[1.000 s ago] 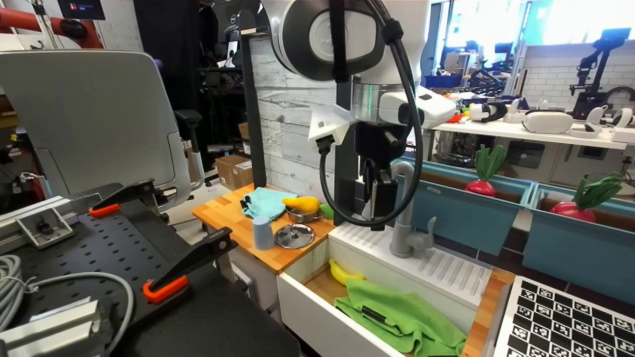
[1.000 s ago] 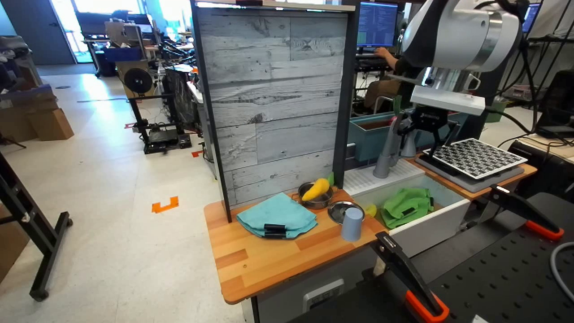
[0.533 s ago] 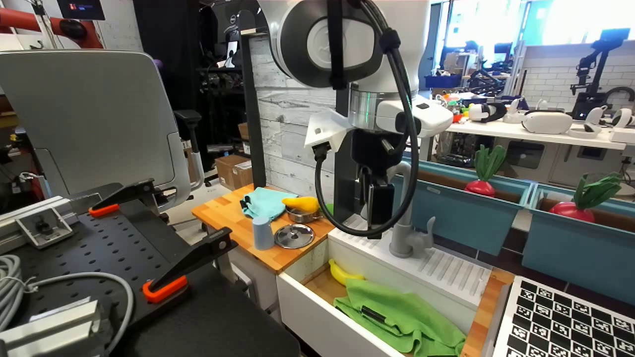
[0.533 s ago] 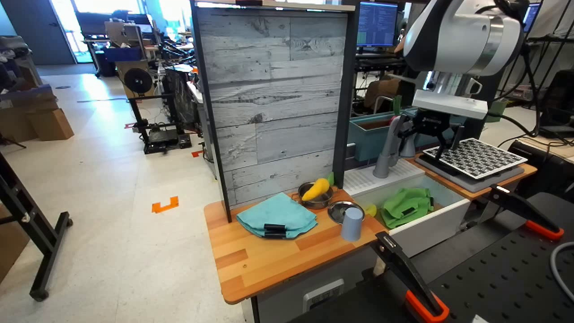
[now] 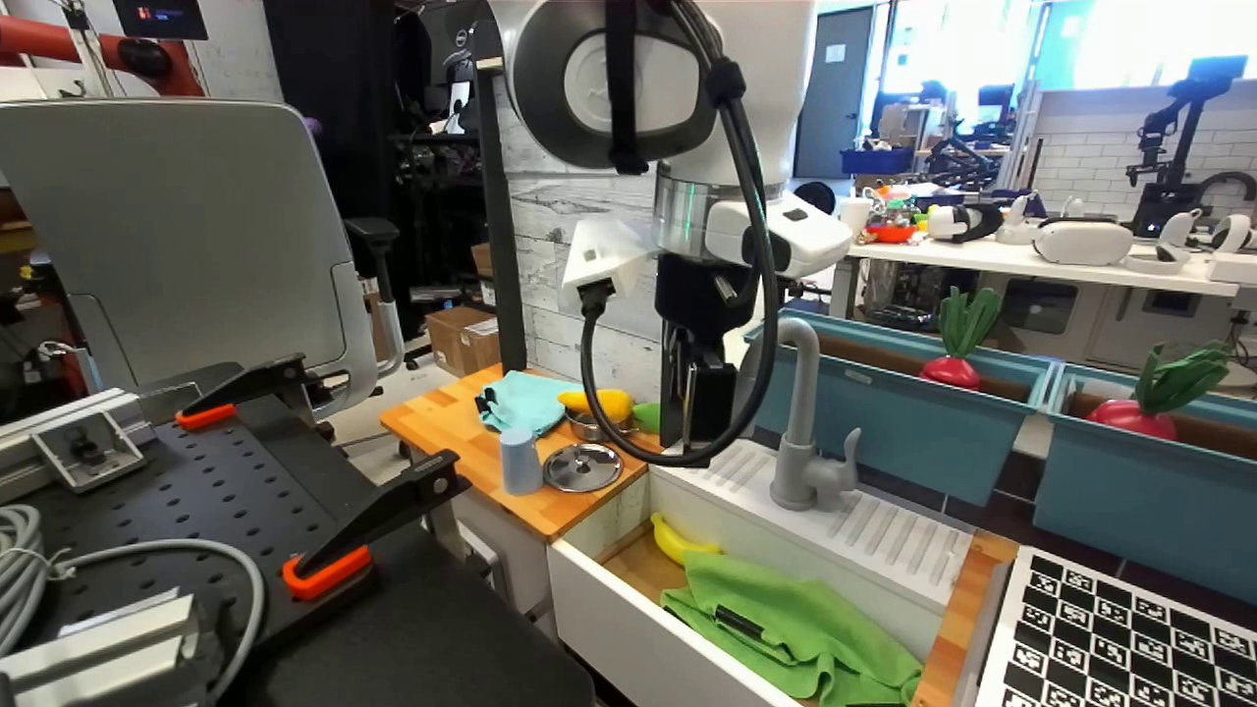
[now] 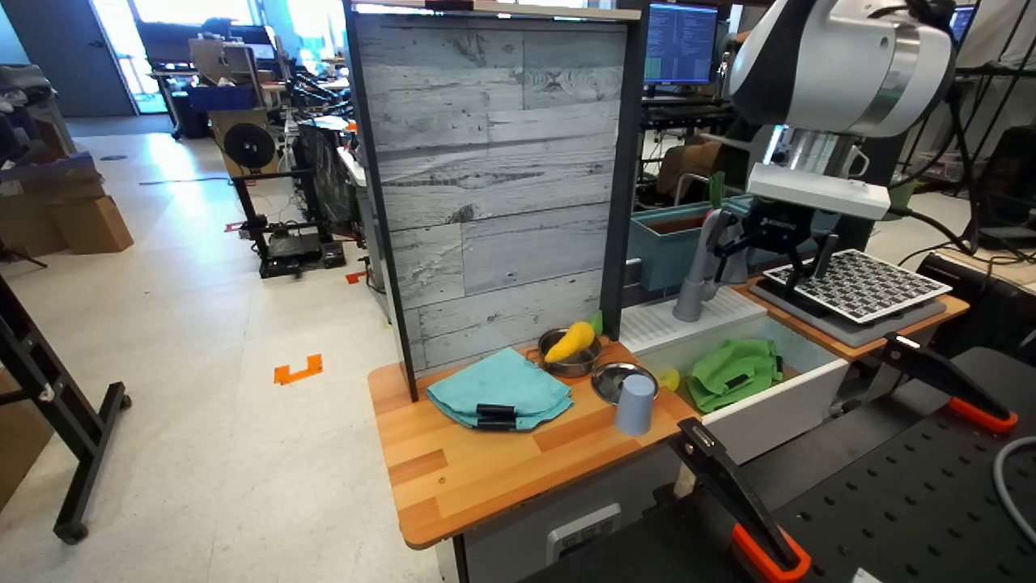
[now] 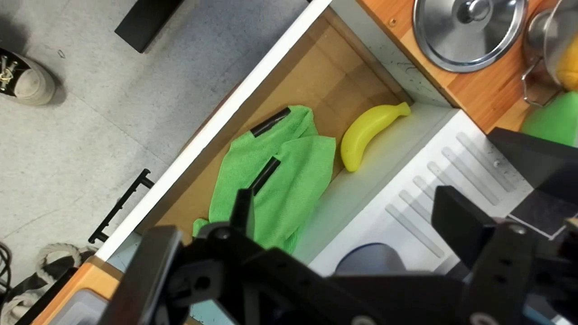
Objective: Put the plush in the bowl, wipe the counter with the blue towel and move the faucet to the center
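Two fingers (image 7: 460,221) hang spread, pinching nothing that I can see, and the gripper (image 5: 690,427) has just shifted along the sink (image 5: 614,633) toward the end where the wooden counter (image 6: 486,478) meets it. From where I stand, that bares most of the faucet (image 5: 800,427) at the sink's back; a moment ago the gripper covered part of it. The spout (image 5: 793,332) bends toward the sink's front, so I'd judge it is about centred, though the gripper may still be lining up to push it. In the wrist view a rounded grey shape (image 7: 371,261) shows between the fingers; it could be the faucet's head, but whether they touch I can't tell.

Nothing on the counter has budged. Beside the sink there, the yellow plush (image 6: 571,342) sits in the steel pot (image 6: 572,369), which I take for the bowl, so that part looks done. Nearer the sink lie a steel lid (image 5: 584,468) and a blue cup (image 6: 635,407), bottom up by the look of it. Farther from the sink is the blue towel (image 6: 498,385), folded and unheld; whether it has wiped yet, I can't say. Inside the sink, a green towel (image 5: 786,619) fills much of it, with a toy banana (image 5: 680,542) just beside at the counter end. Beyond the sink, two planters (image 5: 894,422) each hold a red radish (image 5: 951,371).
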### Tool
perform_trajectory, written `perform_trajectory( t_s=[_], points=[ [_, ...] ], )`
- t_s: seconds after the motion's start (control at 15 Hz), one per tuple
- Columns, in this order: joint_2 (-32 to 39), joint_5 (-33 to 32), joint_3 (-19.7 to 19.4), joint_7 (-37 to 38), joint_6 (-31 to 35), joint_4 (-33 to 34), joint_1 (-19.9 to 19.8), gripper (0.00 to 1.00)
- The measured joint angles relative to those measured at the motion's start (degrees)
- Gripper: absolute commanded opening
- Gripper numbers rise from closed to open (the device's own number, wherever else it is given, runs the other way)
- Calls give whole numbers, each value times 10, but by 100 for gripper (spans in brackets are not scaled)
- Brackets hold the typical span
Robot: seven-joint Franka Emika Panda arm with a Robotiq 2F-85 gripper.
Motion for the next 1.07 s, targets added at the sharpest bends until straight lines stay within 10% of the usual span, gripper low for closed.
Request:
perform_trajectory(
  t_s=[0.6, 1.07],
  points=[
    [-159, -1, 11, -35, -58, -116, 1, 100],
    [-148, -1, 10, -35, -58, -114, 1, 100]
  ],
)
